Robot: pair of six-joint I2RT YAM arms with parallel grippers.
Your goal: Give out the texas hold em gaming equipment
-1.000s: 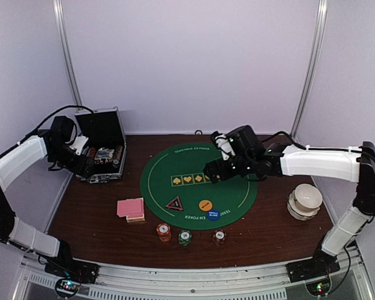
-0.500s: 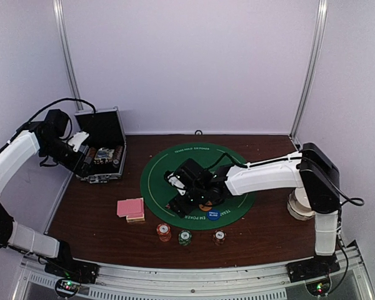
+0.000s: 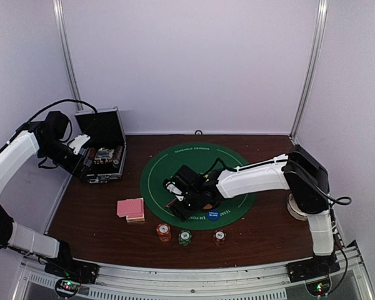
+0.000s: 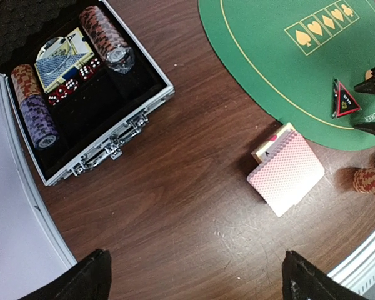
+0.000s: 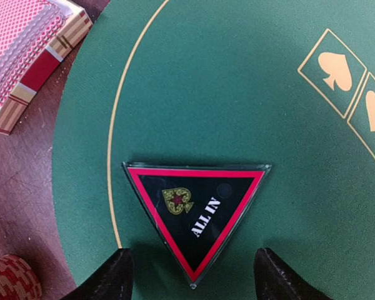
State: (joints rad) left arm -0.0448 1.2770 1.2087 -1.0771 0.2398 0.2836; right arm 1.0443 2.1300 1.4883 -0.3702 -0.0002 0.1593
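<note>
The black-red triangle (image 5: pixel 194 212), marked ALL IN, lies flat on the green mat (image 5: pixel 237 94). My right gripper (image 5: pixel 194 256) is low over it and open. Its fingers flank the triangle's near point without touching it. In the top view this gripper (image 3: pixel 178 203) covers the triangle. The pink-backed cards (image 3: pixel 130 207) lie left of the mat on a card box. Red (image 3: pixel 164 231), green (image 3: pixel 185 237) and dark brown-red chip stacks stand along the front. A blue disc (image 3: pixel 213 215) lies on the mat's front edge. My left gripper (image 4: pixel 195 259) hangs open over bare wood, beside the case.
The open silver-edged black case (image 4: pixel 81 94) holds more chip rolls, a card deck and dice at the left rear. The right arm stretches across the mat (image 3: pixel 194 162) from the right. The cards (image 4: pixel 287 172) and a red chip stack (image 4: pixel 370 181) lie close to the triangle (image 4: pixel 345 100).
The right arm has swung from the back of the mat to its front left and come down over the triangle, with its jaws narrowing. The left arm has shifted slightly toward the left.
</note>
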